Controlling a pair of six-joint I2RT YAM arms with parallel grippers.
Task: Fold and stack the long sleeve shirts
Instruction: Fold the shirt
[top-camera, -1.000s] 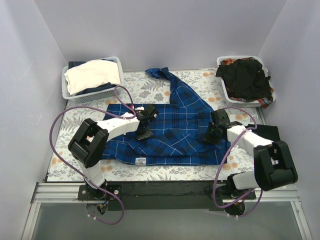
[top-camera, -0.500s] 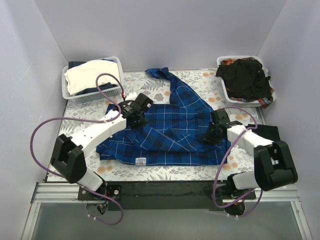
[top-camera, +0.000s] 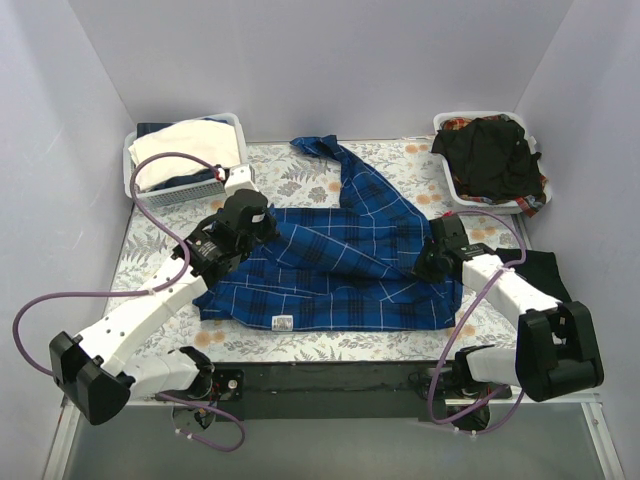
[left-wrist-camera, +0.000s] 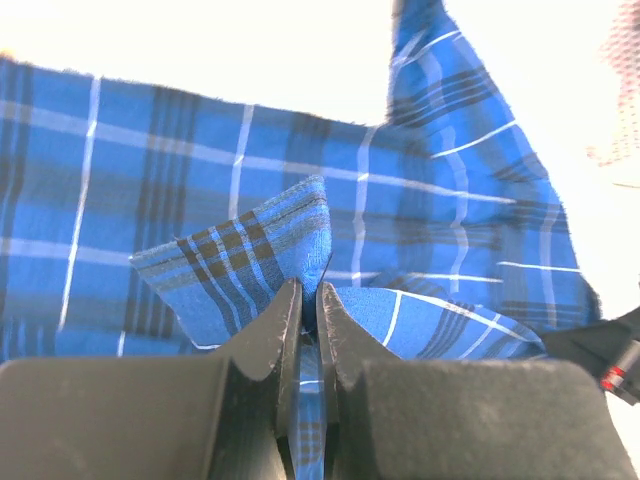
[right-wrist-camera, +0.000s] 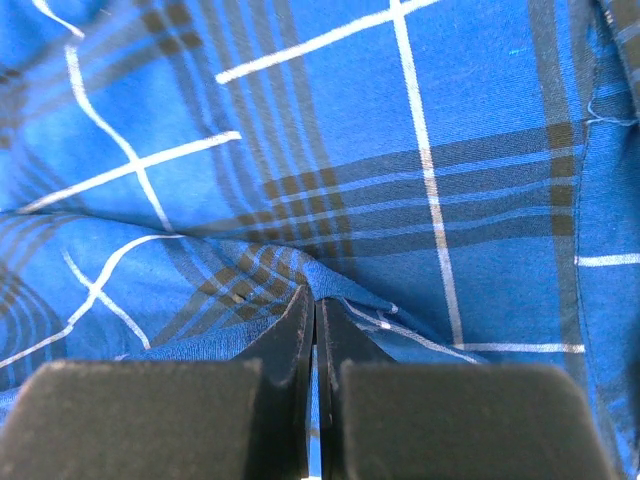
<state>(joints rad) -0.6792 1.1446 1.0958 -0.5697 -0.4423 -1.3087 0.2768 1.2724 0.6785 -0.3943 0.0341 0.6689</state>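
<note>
The royal-blue plaid shirt (top-camera: 340, 265) lies spread on the table, its white label (top-camera: 282, 322) near the front edge and one sleeve running to the back. My left gripper (top-camera: 262, 228) is shut on a pinched fold of the plaid shirt (left-wrist-camera: 260, 250) at its left side and holds it lifted. My right gripper (top-camera: 428, 268) is shut on a fold of the plaid shirt (right-wrist-camera: 400, 150) at its right side, low on the cloth. A plain black shirt (top-camera: 492, 155) lies heaped in the right basket.
A white lattice basket (top-camera: 178, 190) at the back left holds cream and dark cloth. A second white basket (top-camera: 452, 183) stands at the back right. A dark cloth (top-camera: 540, 268) lies by the right arm. The table has a floral cover (top-camera: 150, 250).
My left arm has swung out to the left and back, carrying the pinched plaid cloth with it. The shirt's left part has shifted. My right gripper has risen slightly.
</note>
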